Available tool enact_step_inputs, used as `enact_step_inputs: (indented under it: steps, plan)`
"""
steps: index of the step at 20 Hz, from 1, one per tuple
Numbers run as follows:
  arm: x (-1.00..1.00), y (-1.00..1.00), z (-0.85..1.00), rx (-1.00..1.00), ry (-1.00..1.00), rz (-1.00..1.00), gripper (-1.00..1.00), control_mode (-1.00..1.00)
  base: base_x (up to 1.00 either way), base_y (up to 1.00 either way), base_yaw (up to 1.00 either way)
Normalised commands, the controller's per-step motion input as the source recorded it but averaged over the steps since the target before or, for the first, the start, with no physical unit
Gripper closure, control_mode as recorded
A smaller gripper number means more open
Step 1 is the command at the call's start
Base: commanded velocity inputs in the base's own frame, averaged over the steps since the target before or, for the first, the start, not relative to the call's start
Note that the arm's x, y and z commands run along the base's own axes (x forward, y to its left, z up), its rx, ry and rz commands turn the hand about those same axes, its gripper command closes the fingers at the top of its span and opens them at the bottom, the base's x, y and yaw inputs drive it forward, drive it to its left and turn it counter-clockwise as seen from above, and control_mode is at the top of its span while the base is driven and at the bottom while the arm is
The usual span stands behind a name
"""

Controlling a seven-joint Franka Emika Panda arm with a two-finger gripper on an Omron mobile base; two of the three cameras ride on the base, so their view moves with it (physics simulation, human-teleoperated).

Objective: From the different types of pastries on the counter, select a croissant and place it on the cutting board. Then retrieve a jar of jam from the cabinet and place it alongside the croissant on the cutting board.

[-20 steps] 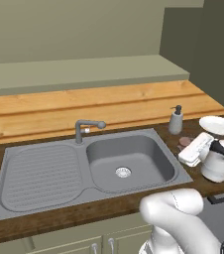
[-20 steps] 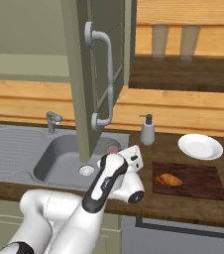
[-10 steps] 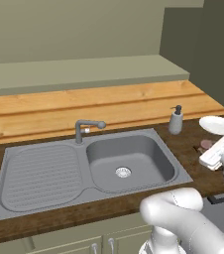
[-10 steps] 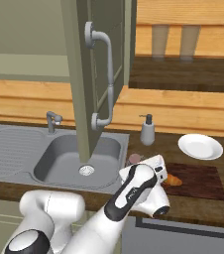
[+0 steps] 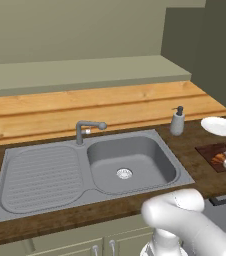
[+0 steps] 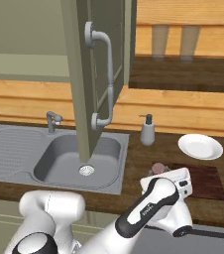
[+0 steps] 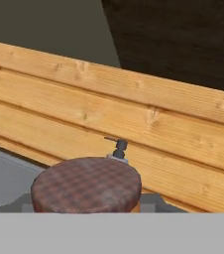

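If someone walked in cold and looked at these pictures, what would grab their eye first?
Probably the white robot arm stretching low over the counter toward the cutting board, its claw shut on the jar of jam, whose plaid brown lid looms close in the hand view. Next, the open cabinet door hanging above the grey sink, with a white plate to the right.

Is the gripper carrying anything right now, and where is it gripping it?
Yes: the jar of jam, gripped low on its body below the checked lid, over the cutting board. The exact contact points are hidden.
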Motion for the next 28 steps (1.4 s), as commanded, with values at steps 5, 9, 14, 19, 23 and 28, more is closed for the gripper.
enact_step_inputs:
  steps: [5,9,14,19,23,28]
  plan:
    - [0.02,-0.82,0.12,0.08,0.00,-0.12,1.00,-1.00,0.00,0.00,0.00]
    - [0.28,-0.77,-0.17,0.08,0.00,-0.05,1.00,-1.00,0.00,0.00,0.00]
    - [0.42,-0.63,-0.24,0.06,0.00,-0.01,1.00,-1.00,0.00,0.00,0.00]
    - [0.51,-0.60,-0.26,0.01,0.00,0.00,1.00,-1.00,0.00,0.00,0.00]
    - [0.40,-0.54,-0.47,0.00,0.00,0.00,1.00,-1.00,0.00,0.00,0.00]
    - [0.26,-0.43,-0.44,0.04,0.00,0.00,1.00,-1.00,0.00,0.00,0.00]
